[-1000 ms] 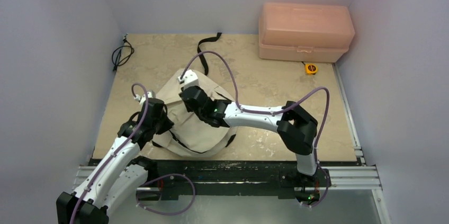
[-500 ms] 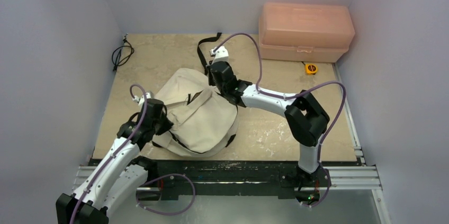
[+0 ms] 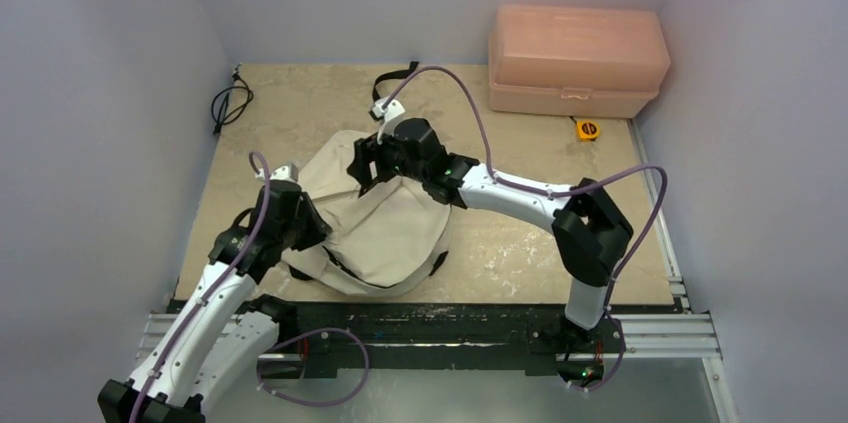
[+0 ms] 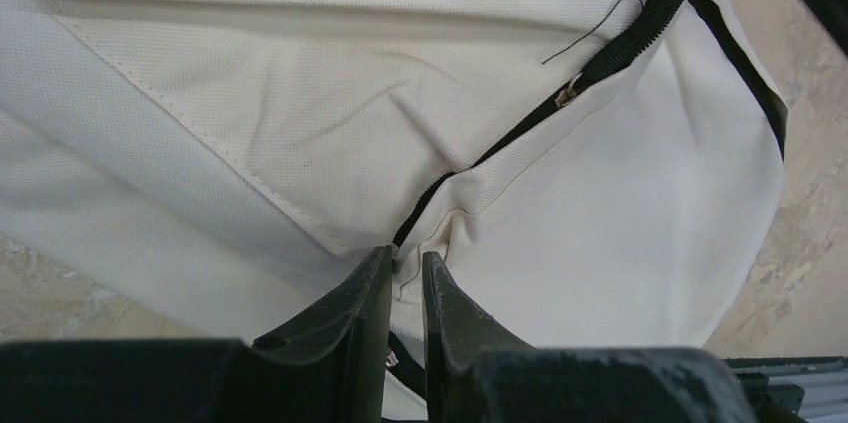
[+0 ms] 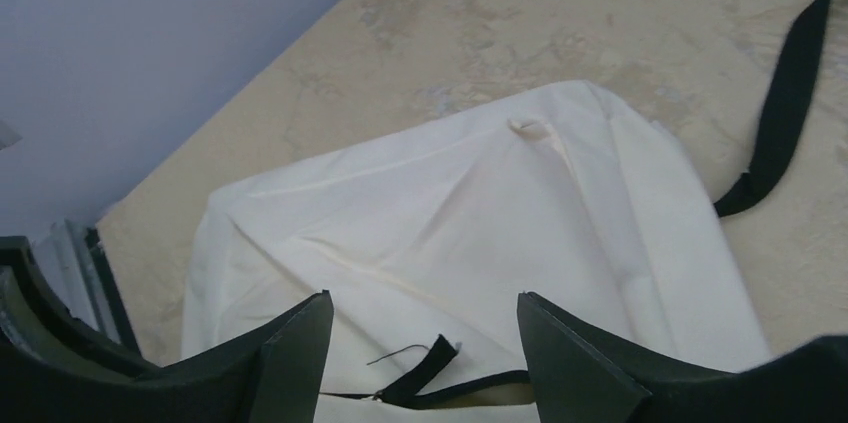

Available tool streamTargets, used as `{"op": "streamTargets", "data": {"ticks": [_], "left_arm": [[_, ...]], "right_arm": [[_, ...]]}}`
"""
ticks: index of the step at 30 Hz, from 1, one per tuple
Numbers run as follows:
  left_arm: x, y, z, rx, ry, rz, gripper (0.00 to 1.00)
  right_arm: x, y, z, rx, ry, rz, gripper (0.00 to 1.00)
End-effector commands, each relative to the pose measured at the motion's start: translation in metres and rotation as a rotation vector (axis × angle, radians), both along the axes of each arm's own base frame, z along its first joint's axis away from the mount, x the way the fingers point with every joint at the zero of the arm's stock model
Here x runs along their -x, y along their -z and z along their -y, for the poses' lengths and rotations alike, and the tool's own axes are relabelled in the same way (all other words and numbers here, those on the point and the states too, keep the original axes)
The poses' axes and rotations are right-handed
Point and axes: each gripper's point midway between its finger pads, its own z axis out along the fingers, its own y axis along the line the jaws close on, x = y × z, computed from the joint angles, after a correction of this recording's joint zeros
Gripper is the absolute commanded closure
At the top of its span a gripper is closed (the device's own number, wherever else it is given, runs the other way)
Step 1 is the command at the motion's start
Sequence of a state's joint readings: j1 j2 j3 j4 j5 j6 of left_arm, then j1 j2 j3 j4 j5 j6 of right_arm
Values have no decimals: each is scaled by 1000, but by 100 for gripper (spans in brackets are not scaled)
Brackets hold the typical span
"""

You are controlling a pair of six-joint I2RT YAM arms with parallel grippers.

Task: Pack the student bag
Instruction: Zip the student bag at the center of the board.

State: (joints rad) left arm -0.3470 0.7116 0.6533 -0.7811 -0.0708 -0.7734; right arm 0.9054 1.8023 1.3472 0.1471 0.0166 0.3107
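Note:
The student bag [image 3: 385,228], cream fabric with black zipper lines, lies bulging on the middle of the table. My left gripper [image 3: 302,226] is at its near-left edge. In the left wrist view the left gripper [image 4: 405,261] has its jaws nearly together, with nothing pinched between them. My right gripper [image 3: 366,167] hovers open over the bag's far side. In the right wrist view the right gripper [image 5: 424,298] holds nothing, and the black zipper pull tab [image 5: 428,361] lies loose on the bag [image 5: 450,213] below the gap.
A salmon-pink plastic box [image 3: 575,58] stands at the far right with a yellow tape measure [image 3: 587,129] in front of it. A black cable [image 3: 228,103] lies at the far left. The bag's black strap [image 3: 392,83] trails toward the back wall. A metal rail [image 3: 450,328] runs along the near edge.
The right gripper shifted a little and opened over the bag's far side. The left jaws have parted slightly and the left gripper rose a little.

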Motion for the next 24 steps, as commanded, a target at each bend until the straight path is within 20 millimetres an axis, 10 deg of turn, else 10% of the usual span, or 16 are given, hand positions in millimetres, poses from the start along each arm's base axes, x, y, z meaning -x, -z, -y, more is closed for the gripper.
{"op": "streamTargets", "data": {"ticks": [1,13,24], "left_arm": [[-3,-26,20,85,87,42,82],[-6,-33,34,138,136,60,72],[-21,0,33,97,123,17,78]], "right_arm": [[20,-9,-29,-97,-191,-42,26],[41,16,-38,-154,-305,-124,32],[46,37,-34,-206,-294,-136,43]]}}
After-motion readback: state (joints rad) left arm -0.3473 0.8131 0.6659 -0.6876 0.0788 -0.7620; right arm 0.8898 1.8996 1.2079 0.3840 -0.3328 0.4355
